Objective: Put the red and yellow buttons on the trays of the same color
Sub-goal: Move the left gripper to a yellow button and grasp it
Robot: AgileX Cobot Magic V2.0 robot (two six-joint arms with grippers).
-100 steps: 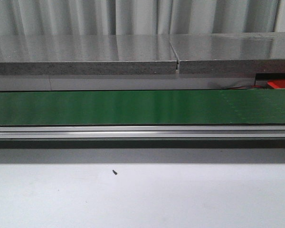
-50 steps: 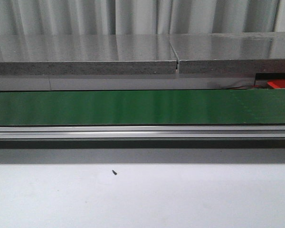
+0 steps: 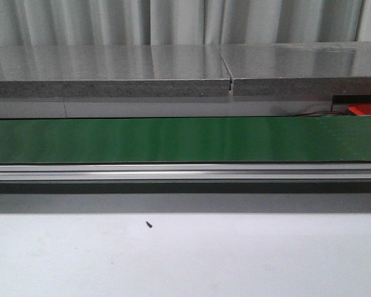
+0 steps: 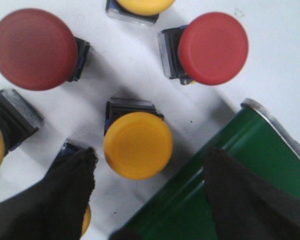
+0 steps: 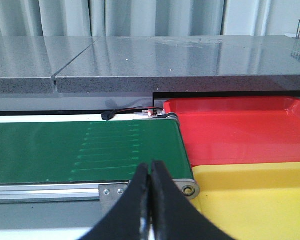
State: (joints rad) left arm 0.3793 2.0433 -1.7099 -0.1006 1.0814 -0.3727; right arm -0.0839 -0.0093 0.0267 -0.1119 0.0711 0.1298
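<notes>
The left hand (image 4: pixel 147 192), fingers spread, hovers over a yellow button (image 4: pixel 138 145) on the white table (image 4: pixel 270 65) beside the green conveyor belt (image 4: pixel 230 195), while the right hand (image 5: pixel 151 200), fingers pressed together, faces the red tray (image 5: pixel 240 132) and yellow tray (image 5: pixel 260 200) past the belt's end.

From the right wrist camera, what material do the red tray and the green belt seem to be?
The red tray looks like smooth molded plastic: even color, soft sheen, rounded rim. The green belt seems rubbery or PVC, semi-matte, with faint ribbed marks.
</notes>
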